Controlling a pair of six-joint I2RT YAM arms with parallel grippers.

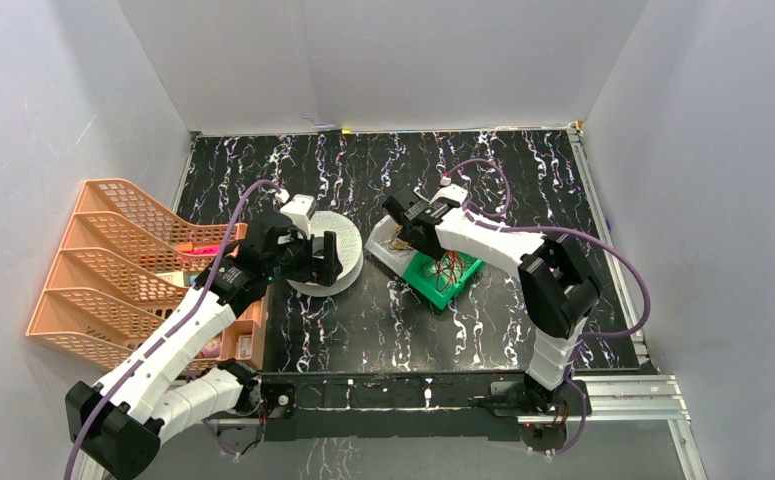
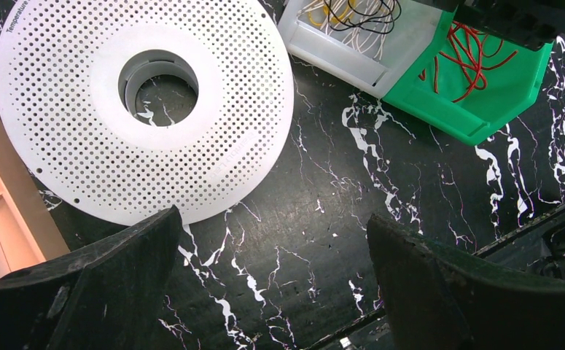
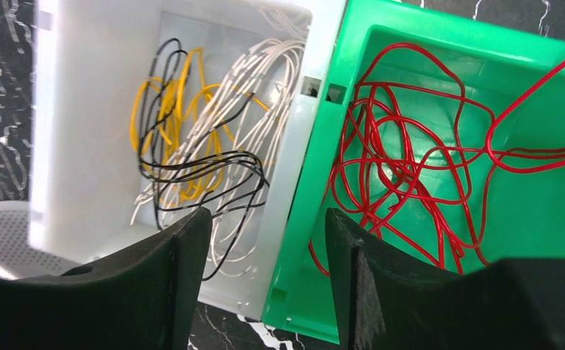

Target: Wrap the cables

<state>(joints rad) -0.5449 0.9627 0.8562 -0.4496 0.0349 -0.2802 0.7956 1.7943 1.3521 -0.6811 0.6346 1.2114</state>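
Observation:
The cables [image 3: 410, 146] are a loose tangle of thin red wires lying in a green bin [image 3: 542, 211]; they also show in the overhead view [image 1: 450, 268] and the left wrist view [image 2: 469, 62]. My right gripper [image 3: 266, 215] hangs open just above the joined walls of the green bin and a white bin [image 3: 82, 146], one finger over each. It holds nothing. My left gripper [image 2: 272, 219] is wide open and empty over bare tabletop. It sits at the near edge of a white perforated spool disc [image 2: 213, 146].
The white bin holds yellow, white and black wires [image 3: 192, 146]. An orange mesh file rack [image 1: 103, 270] stands along the left wall, close beside the left arm. Grey walls enclose the black marbled table [image 1: 363, 320].

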